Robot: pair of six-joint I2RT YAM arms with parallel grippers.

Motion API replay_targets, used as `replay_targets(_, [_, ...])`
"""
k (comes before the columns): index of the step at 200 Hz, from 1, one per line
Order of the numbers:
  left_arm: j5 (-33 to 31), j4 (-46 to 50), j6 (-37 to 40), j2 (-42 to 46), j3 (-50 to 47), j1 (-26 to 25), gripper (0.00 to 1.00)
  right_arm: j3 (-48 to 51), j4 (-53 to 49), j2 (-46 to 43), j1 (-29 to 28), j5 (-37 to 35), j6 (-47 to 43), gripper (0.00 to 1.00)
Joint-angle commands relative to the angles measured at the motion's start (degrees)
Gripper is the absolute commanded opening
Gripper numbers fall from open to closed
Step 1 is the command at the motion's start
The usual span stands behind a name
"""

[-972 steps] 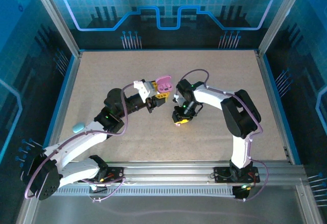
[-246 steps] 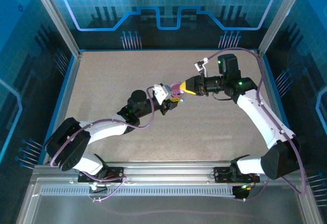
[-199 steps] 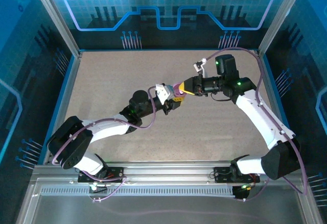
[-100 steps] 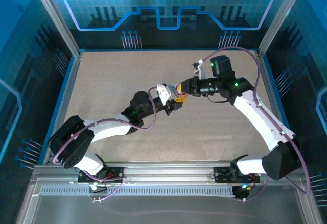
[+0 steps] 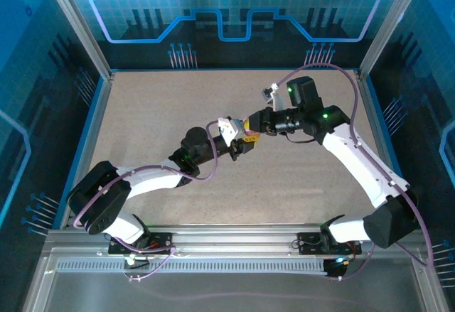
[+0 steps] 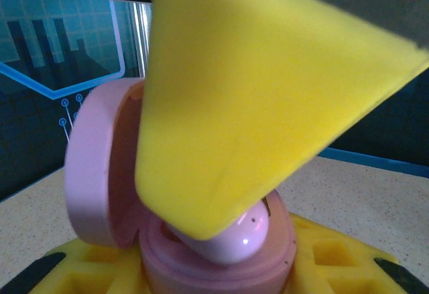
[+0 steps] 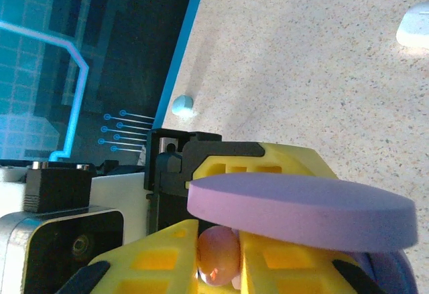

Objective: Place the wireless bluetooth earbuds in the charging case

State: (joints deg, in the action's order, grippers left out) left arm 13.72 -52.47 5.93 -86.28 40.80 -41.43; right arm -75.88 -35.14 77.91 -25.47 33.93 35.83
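A purple charging case (image 6: pixel 221 267) is held above the table, my left gripper (image 6: pixel 214 270) shut on its base between yellow fingers (image 6: pixel 335 254). Its lid (image 6: pixel 90 173) stands open at the left. A glossy purple earbud (image 6: pixel 238 237) lies in the case's well, and a yellow finger (image 6: pixel 268 93) of my right gripper presses on it from above. In the right wrist view the earbud (image 7: pixel 218 254) sits pinched between the fingers of my right gripper (image 7: pixel 218 257), under the lid (image 7: pixel 301 210). From above, the left gripper (image 5: pixel 240 143) and right gripper (image 5: pixel 251 127) meet at mid-table.
A small teal piece (image 7: pixel 182 104) lies on the speckled tabletop (image 7: pixel 301 59) close to the blue wall edge. A white rounded piece (image 7: pixel 414 26) lies farther out on the table. Blue walls (image 5: pixel 92 120) ring the work area.
The right gripper has moved up to the case in the left gripper, so the purple case is now covered from above. The left arm has moved down and to the right.
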Motion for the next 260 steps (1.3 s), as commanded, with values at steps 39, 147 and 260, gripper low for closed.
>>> replay_targets(39, [0.0, -3.8, -0.3, 1.0, 1.6, -0.5, 0.33, -2.0, -5.6, 0.5, -1.4, -5.7, -2.7, 0.23])
replay_targets(147, [0.2, -3.7, -0.2, 1.4, 1.9, -0.5, 0.33, -3.4, -7.0, 0.3, -1.4, -7.4, -3.0, 0.3])
replay_targets(260, [0.2, -3.4, 0.0, 1.6, 1.8, -0.5, 0.33, -4.4, -6.5, -0.5, -1.4, -7.7, -2.9, 0.41])
